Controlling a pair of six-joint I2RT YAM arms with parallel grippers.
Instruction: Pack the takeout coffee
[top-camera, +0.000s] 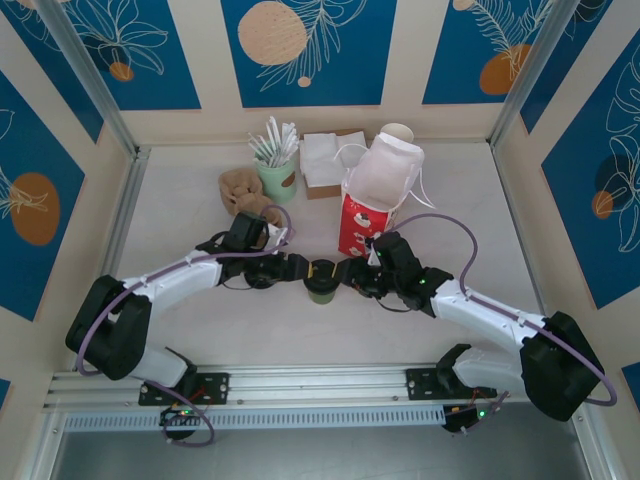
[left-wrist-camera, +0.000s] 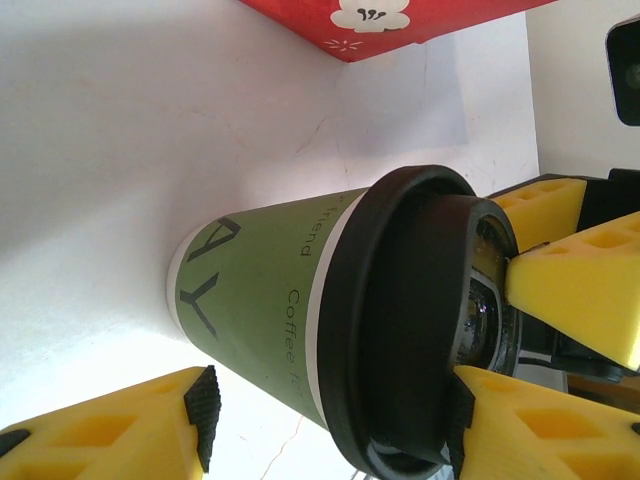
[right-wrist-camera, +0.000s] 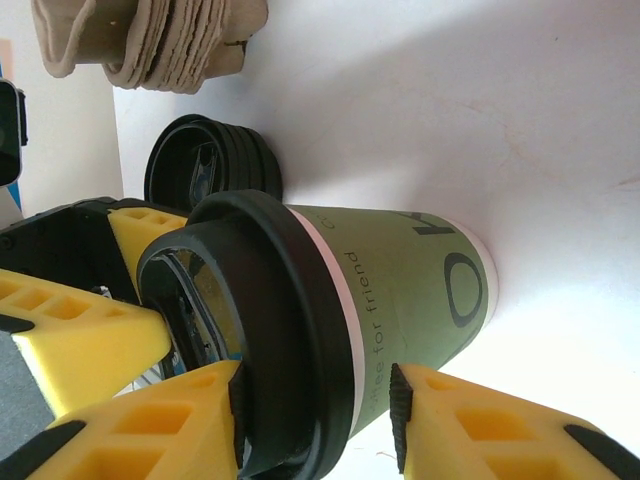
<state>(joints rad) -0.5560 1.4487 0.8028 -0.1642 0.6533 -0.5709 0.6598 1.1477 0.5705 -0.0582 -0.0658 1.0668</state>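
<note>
Olive-green coffee cup (top-camera: 322, 283) with a black lid stands on the white surface (top-camera: 200, 330) at frame centre, just below a red bag (top-camera: 360, 225). Left jaws and right jaws flank it, parted; whether they grip cannot be told

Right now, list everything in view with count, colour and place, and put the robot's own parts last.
takeout coffee: one, olive-green with black lid, upright at centre.
red paper bag: one, red, white inside, open, behind the coffee, slightly right.
mint cup: one, pale green, holding white sticks, at the back.
pulp carriers: stack, count unclear, tan, left of mint cup.
brown box: one, brown, holding white napkins, between mint cup and bag.
tan cup: one, tan, behind the bag.
lids: stack, count unclear, black, beside the coffee.
left gripper: one, yellow fingers, open, at the coffee's left.
right gripper: one, yellow fingers, open, at the coffee's right.
</note>
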